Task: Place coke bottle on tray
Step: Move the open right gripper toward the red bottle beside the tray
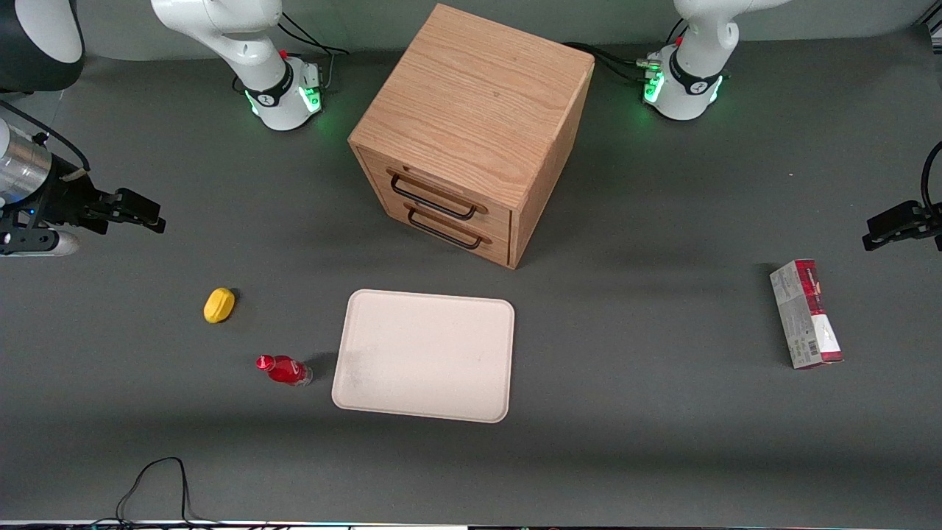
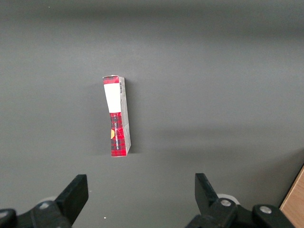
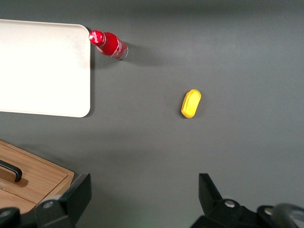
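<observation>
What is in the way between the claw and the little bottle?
Nothing visible. The gripper hangs open at the working arm's end of the table. The bottle stands beside the tray. The yellow lump sits near that path, apart from the bottle.

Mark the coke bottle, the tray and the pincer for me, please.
coke bottle (image 1: 285, 369): front view, on its red label.
tray (image 1: 423, 355): front view, on its bare flat floor.
pincer (image 3: 145, 197): right wrist view, midway between the open fingertips.
</observation>
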